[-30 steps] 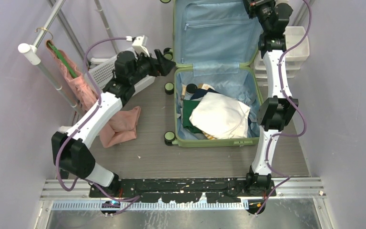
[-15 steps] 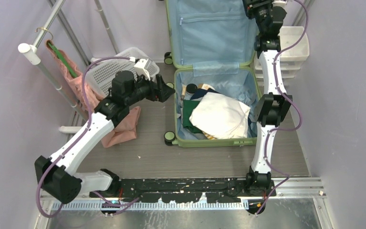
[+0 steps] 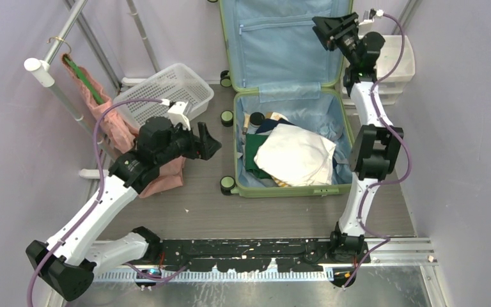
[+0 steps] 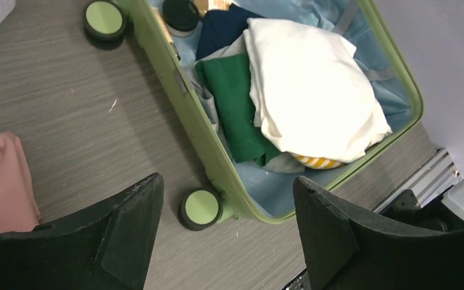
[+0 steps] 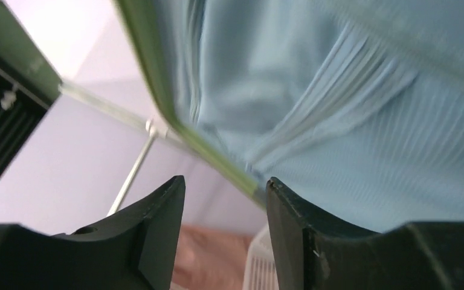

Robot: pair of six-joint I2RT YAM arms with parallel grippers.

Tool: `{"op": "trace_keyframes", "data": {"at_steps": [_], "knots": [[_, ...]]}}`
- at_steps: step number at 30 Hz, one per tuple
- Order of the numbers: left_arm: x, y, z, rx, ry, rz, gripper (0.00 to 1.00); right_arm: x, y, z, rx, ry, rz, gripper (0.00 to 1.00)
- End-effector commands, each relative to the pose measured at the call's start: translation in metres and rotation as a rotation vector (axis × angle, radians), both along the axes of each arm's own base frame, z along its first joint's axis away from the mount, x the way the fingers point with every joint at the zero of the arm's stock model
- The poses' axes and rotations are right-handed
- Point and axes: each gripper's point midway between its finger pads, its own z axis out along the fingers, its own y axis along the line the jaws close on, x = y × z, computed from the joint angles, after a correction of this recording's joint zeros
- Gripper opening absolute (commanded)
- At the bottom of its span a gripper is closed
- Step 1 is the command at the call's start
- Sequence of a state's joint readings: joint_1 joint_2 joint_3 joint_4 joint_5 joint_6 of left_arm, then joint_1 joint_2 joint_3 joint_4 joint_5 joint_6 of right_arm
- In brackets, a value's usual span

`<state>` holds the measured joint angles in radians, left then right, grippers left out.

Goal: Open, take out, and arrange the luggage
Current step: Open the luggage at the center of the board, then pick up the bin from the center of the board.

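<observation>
overhead view of a small walled floor space with two robot arms. the luggage (image 3: pixel 281 191), a light-green hard-shell suitcase, lies open right of centre. its base is flat on the wood-grain floor (image 3: pixel 198 204), and its lid stands upright at the back, showing pale blue lining with a zip pocket. in the base, a folded white garment (image 3: pixel 297 160) lies on top of a green garment (image 4: pixel 235 103) and a dark blue one, and a yellow-striped piece peeks out at the near edge. the left gripper (image 3: pixel 206 142) hovers over the floor just left of the suitcase, its jaws spread wide and holding nothing. the right gripper (image 3: pixel 327 29) is raised in front of the lid's lining near its right edge, jaws apart with nothing between them. whether it touches the fabric is hard to tell, as the close view is blurred. a white mesh basket (image 3: pixel 166 86) and a pink cloth (image 3: pixel 166 176) sit left of the suitcase.
</observation>
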<state>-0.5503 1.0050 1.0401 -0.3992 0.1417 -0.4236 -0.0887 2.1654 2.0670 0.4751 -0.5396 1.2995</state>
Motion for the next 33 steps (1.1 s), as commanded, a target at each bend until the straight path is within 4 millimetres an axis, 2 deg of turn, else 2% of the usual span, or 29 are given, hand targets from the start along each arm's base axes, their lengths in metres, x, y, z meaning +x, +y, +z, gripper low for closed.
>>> {"op": "trace_keyframes", "data": {"at_steps": [1,6,10,12,14,16,18,21,24,28,33], "knots": [[-0.013,0.003,-0.005,0.04,0.037,0.032,0.79,-0.142,0.041,0.081,-0.246,-0.382,0.252,0.59],[-0.017,-0.005,-0.023,0.264,0.029,0.037,0.79,-0.226,0.065,0.039,-0.393,-0.37,0.464,0.65],[-0.003,0.004,-0.034,0.495,0.012,0.038,0.83,-0.284,0.075,0.003,-0.515,-0.33,0.594,0.72],[0.006,0.005,-0.037,0.598,-0.017,0.002,0.87,-0.308,0.075,-0.022,-0.573,-0.287,0.633,0.75],[0.016,0.008,-0.035,0.672,-0.048,-0.021,0.98,-0.325,0.069,-0.054,-0.667,-0.189,0.573,0.83],[0.026,0.009,-0.036,0.7,-0.048,-0.042,1.0,-0.332,0.061,-0.097,-0.973,-0.098,0.459,0.93],[0.036,0.012,-0.035,0.672,-0.036,-0.071,1.0,-0.341,0.067,-0.12,-1.07,-0.05,0.454,0.93],[0.06,0.027,-0.034,0.595,0.0,-0.042,1.0,-0.342,0.07,-0.133,-1.033,-0.083,0.409,0.99],[0.085,0.038,-0.037,0.586,0.014,-0.014,1.0,-0.345,0.062,-0.145,-1.038,-0.107,0.354,1.0],[0.121,0.055,-0.06,0.637,0.066,-0.023,0.98,-0.356,0.065,-0.16,-1.061,-0.142,0.421,1.0],[0.17,0.082,-0.096,0.709,0.146,-0.028,0.93,-0.353,0.057,-0.175,-1.129,-0.112,0.421,1.0]]}}
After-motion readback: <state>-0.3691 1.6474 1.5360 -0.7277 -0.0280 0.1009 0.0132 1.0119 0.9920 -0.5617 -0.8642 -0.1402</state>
